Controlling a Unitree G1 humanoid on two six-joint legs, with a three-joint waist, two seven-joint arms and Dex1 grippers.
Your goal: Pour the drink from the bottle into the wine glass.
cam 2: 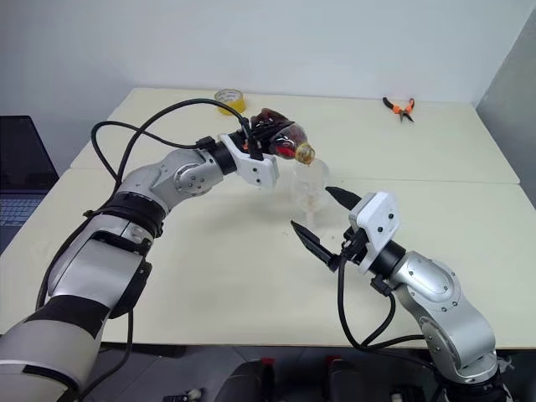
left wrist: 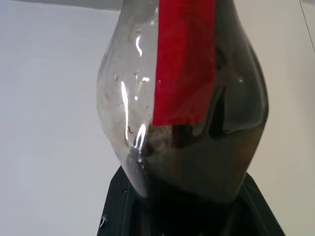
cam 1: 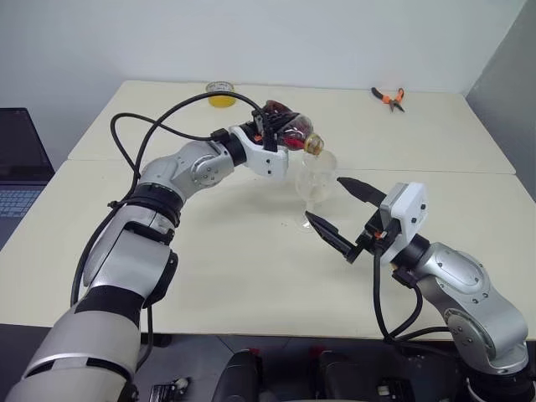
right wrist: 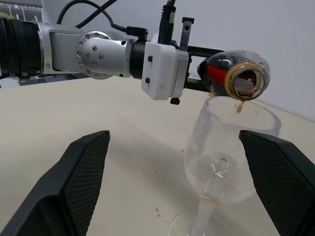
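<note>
Bottle (right wrist: 235, 78) tipped near level, uncapped mouth over wine glass (right wrist: 221, 167) rim. Dark drink (right wrist: 239, 106) drips in. Glass stands upright on table (cam 1: 251, 260), nearly empty.

Both head views look forward and down over the tabletop (cam 1: 251, 276) from above, sharing the bottle (cam 1: 289, 134) and wine glass (cam 1: 316, 188) near centre. The left wrist view sits pressed close against the bottle. The right wrist view looks nearly level, close by, the wine glass at its 4 o'clock.
</note>
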